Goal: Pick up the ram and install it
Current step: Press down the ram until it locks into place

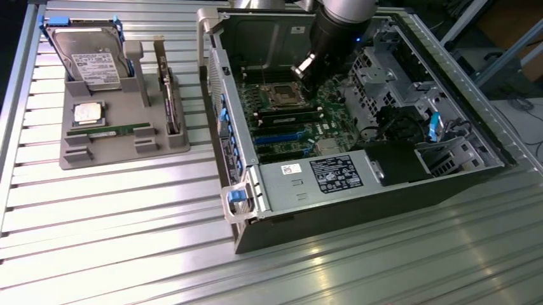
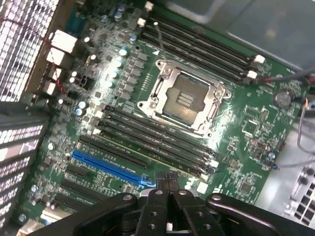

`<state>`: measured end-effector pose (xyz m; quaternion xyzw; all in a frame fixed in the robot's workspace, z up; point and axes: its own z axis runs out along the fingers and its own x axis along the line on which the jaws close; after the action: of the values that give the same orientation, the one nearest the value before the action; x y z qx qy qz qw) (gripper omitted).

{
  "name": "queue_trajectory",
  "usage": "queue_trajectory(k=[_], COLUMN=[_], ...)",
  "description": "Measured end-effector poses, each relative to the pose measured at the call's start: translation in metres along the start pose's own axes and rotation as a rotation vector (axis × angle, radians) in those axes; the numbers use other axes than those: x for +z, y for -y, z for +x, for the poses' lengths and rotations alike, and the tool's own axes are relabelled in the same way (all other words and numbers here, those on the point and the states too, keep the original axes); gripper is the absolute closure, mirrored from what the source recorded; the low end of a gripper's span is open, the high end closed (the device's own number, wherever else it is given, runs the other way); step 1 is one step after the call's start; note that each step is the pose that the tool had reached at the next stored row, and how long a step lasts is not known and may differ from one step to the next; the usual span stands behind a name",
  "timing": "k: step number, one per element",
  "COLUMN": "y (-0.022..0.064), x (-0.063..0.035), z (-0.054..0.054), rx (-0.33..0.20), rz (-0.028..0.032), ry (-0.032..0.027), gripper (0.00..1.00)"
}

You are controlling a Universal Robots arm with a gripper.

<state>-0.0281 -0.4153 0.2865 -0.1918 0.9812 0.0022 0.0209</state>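
Note:
One ram [image 1: 110, 132], a thin green stick, lies flat at the front of the grey holder [image 1: 85, 155] at the exterior view's left. My gripper [image 1: 309, 94] is far from it, reaching down inside the open computer case [image 1: 357, 190] over the motherboard [image 2: 246, 162]. Its black fingers [image 2: 158, 184] are pressed together with nothing visible between them. The fingertips hover just above the bank of long black memory slots [image 2: 147, 135] beside the empty silver processor socket [image 2: 184, 96]. A thin greenish edge runs along one of those slots; I cannot tell whether a stick sits in it.
The holder also carries a hard drive [image 1: 89, 54] with a white label, a square silver processor chip [image 1: 88, 112] and an upright card [image 1: 172, 95]. A blue expansion slot [image 2: 106, 164], the power supply [image 1: 335, 175] and drive cages [image 1: 398, 82] crowd the case.

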Motion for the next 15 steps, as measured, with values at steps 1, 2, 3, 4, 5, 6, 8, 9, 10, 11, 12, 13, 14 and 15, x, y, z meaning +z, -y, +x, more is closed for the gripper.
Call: queue_trajectory(k=[1,2,3,4,5,6,8,9,10,11,12,13,14,15], y=[0.0,0.0,0.0,0.0,0.0,0.0,0.0,0.0,0.0,0.0,0.0,0.0,0.0,0.0], x=[0.0001,0.0002,0.0004,0.0006,0.0008,0.0009,0.0012,0.0015,0.0016,0.0019,0.0021,0.0021,0.0021,0.0021], z=[0.0,0.0,0.0,0.0,0.0,0.0,0.0,0.0001,0.0001,0.0001,0.0001,0.0001,0.0001,0.0001], rx=[0.018,0.047,0.09,0.128,0.171,0.198,0.245,0.304,0.331,0.378,0.407,0.417,0.417,0.417], rz=[0.0007,0.0019,0.0039,0.0054,0.0072,0.0083,0.0102,0.0128,0.0138,0.0158,0.0171,0.0175,0.0174,0.0175], ry=[0.0,-0.0002,-0.0004,-0.0005,-0.0006,-0.0007,-0.0009,-0.0012,-0.0012,-0.0014,-0.0015,-0.0015,-0.0015,-0.0015], gripper=[0.89,0.89,0.89,0.89,0.89,0.89,0.89,0.89,0.89,0.89,0.89,0.89,0.89,0.89])
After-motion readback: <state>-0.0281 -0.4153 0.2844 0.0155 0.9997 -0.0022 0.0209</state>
